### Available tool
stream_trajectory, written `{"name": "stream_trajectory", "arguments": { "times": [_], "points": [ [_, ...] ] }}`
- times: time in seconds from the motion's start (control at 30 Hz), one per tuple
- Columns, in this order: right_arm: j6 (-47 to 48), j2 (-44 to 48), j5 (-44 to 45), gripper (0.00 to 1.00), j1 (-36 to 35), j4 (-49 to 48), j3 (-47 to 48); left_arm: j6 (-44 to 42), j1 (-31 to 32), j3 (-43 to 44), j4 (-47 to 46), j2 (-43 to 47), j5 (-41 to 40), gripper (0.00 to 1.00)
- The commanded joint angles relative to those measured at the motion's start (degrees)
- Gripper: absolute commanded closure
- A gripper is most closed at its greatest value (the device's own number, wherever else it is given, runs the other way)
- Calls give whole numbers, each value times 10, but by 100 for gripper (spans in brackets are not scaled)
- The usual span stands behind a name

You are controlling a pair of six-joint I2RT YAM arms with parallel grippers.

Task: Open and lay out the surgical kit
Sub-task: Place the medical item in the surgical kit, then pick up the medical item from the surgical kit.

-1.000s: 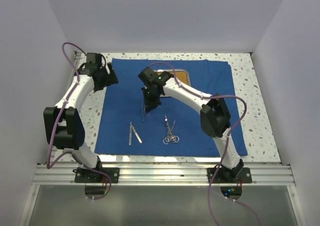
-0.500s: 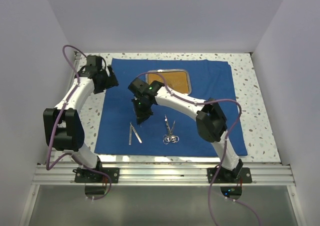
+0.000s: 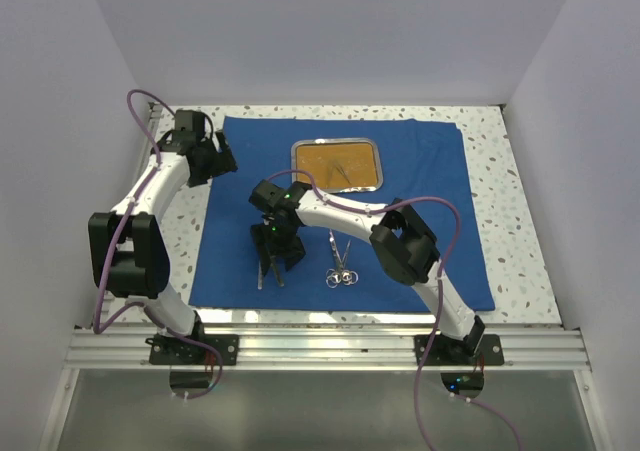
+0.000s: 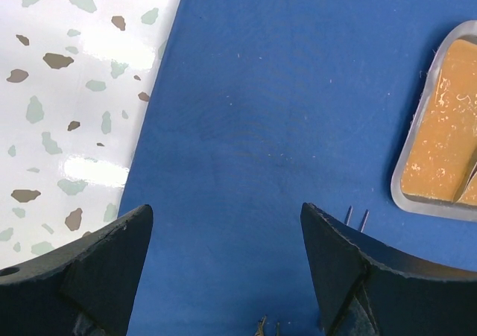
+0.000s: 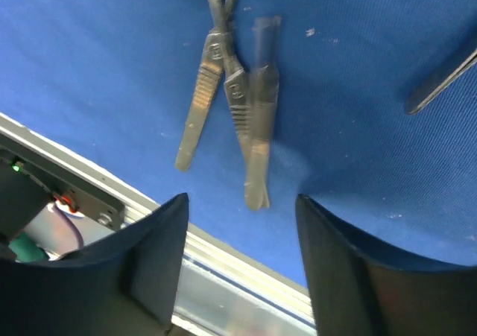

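Roughly near-far: three slim instruments [image 5: 237, 101] fanned on blue cloth [image 5: 112, 38], converging at far ends; left jaws, right jaws open.

Matt, finely woven blue cloth [image 4: 283, 127] lay ahead of the matt black plastic left fingers [image 4: 97, 276]. Further to their left, a glossy speckled tabletop [image 4: 67, 90] caught the light. To their right, the tray [image 4: 412, 146] showed a dull steel rim and a mottled orange-brown floor. Ahead of the right fingers [image 5: 350, 276] lay satin-grey metal instruments [image 5: 197, 109] with ribbed handles.
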State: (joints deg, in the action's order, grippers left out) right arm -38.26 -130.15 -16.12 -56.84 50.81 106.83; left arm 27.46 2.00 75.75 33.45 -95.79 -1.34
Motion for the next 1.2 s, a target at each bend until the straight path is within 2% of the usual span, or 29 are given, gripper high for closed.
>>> {"name": "stream_trajectory", "arguments": {
  "times": [0.0,0.13,0.3,0.47,0.67,0.9,1.17],
  "points": [
    [22,20,-1,33,-4,28,49,6,-3,23,-25,-2,3,16],
    [54,44,54,28,1,103,116,2,8,26,-31,-1,-2,16],
    [74,102,122,28,46,150,144,8,101,48,-15,-8,-50,16],
    [102,189,188,27,122,170,64,50,196,35,-5,-24,-46,16],
    [136,248,227,27,199,176,-21,80,272,29,-1,-64,-52,16],
    [141,289,227,27,237,181,-52,109,303,22,31,-99,-96,19],
    [150,288,228,28,252,193,-59,104,316,-53,-2,-85,-110,20]
  ]
}}
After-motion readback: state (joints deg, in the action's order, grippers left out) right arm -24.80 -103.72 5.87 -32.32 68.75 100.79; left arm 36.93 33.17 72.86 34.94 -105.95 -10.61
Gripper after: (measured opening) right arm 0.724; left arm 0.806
